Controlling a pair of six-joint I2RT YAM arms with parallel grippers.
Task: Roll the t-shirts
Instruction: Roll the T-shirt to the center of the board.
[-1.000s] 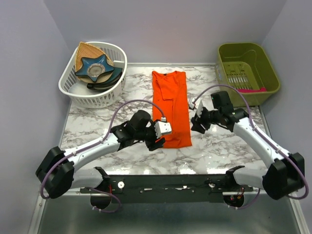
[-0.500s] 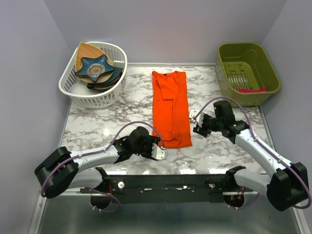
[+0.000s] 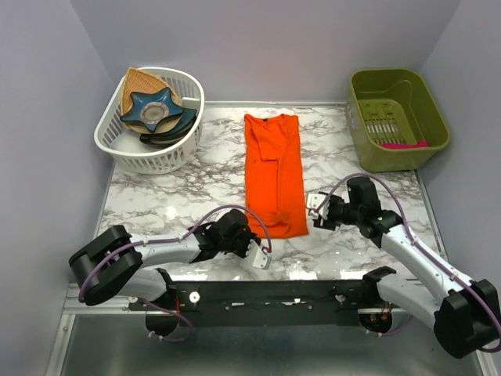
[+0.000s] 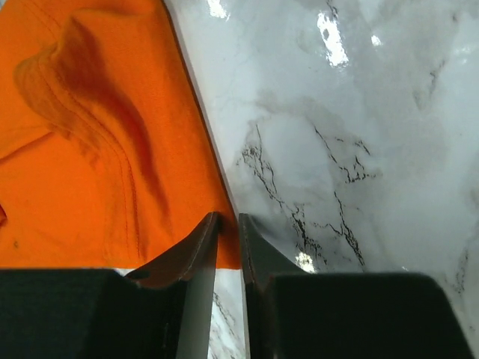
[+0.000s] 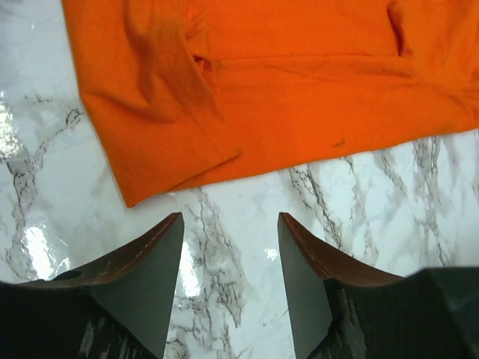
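Corner of t-shirt (image 4: pixel 75 149) nipped between near-shut left fingers (image 4: pixel 194 250), likely for rolling; right fingers (image 5: pixel 150 262) open, empty, other corner just ahead.

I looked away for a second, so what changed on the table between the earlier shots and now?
The left hand pulled back toward the near edge to the t-shirt's near left corner and narrowed its jaws there; a grip isn't clear. The right hand also drew nearer, open. The t-shirt lies flat as before.
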